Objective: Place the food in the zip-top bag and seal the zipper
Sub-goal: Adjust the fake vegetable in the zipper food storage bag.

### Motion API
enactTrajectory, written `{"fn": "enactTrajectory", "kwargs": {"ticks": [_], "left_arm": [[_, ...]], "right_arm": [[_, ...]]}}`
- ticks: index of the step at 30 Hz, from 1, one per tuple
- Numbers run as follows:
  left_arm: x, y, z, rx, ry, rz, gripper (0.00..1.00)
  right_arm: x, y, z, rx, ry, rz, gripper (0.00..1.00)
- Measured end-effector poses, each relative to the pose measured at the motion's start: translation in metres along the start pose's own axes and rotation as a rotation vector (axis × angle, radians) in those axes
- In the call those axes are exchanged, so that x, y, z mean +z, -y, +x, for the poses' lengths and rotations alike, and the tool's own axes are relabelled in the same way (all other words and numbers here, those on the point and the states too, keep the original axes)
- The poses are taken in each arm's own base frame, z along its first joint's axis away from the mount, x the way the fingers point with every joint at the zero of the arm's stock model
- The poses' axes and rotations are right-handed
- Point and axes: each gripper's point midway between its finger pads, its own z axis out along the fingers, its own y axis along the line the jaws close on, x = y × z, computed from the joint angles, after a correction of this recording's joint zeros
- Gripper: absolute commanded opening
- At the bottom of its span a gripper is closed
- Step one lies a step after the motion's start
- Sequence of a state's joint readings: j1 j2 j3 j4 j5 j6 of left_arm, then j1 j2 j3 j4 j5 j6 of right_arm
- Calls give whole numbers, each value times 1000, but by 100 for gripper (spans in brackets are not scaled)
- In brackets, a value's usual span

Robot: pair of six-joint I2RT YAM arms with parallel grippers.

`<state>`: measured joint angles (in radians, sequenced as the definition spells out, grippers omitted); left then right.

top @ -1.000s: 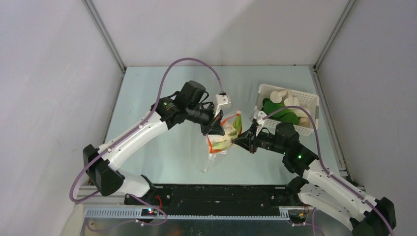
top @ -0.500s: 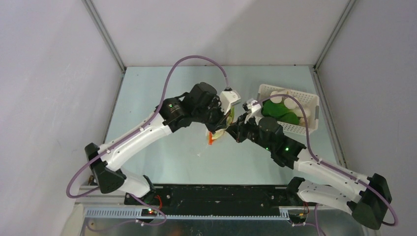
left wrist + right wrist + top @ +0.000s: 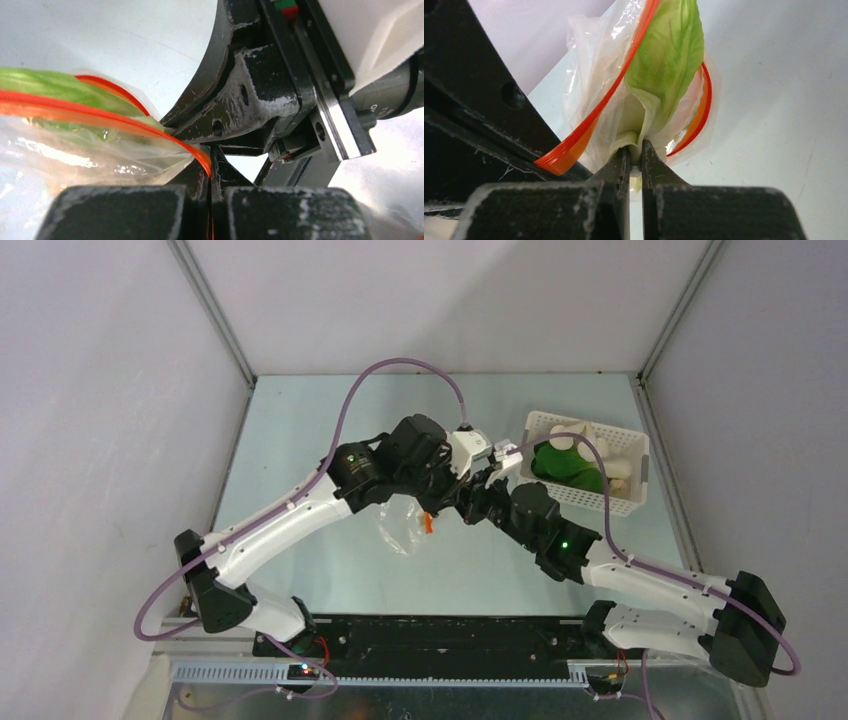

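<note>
The clear zip-top bag (image 3: 400,528) hangs between the two arms over the table's middle, its orange-red zipper (image 3: 428,524) just showing. My left gripper (image 3: 211,155) is shut on the zipper strip (image 3: 125,120) at the bag's mouth. My right gripper (image 3: 635,150) is shut on the pale stem of a green leafy piece (image 3: 669,55), which stands in the bag's open mouth between the two zipper edges (image 3: 594,117). In the top view both grippers meet near the bag's mouth. More food (image 3: 570,462), green and cream pieces, lies in the white basket.
The white perforated basket (image 3: 634,502) stands at the right, close behind my right arm. Grey walls enclose the table on the left, back and right.
The right arm has moved left and toward the back. The bag has swung down to the left below the left gripper. The right gripper has come up against the left one.
</note>
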<state>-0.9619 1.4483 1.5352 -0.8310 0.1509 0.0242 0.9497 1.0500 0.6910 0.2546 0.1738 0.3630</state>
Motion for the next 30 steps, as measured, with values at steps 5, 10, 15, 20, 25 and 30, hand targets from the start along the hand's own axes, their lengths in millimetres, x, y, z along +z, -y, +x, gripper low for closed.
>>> {"fn": "enactTrajectory", "kwargs": {"ticks": [5,10,15,20,25,30], "left_arm": [[-10,1,5,-56,-9,-17,0],[-13,0,-2,-96,40,-29,0],[-16,0,2,-131,73,-36,0],[-18,0,-4,-176,132,-13,0],[-13,-11,0,-237,141,-6,0],[-10,-10,-2,-249,143,23,2]], "right_arm": [[11,-4,5,3,21,16,0],[27,6,32,10,-24,79,0],[31,6,44,28,-52,79,0],[17,-2,30,42,-13,32,0],[-12,-11,-4,63,69,-23,0],[-28,-6,-13,71,94,-8,0]]}}
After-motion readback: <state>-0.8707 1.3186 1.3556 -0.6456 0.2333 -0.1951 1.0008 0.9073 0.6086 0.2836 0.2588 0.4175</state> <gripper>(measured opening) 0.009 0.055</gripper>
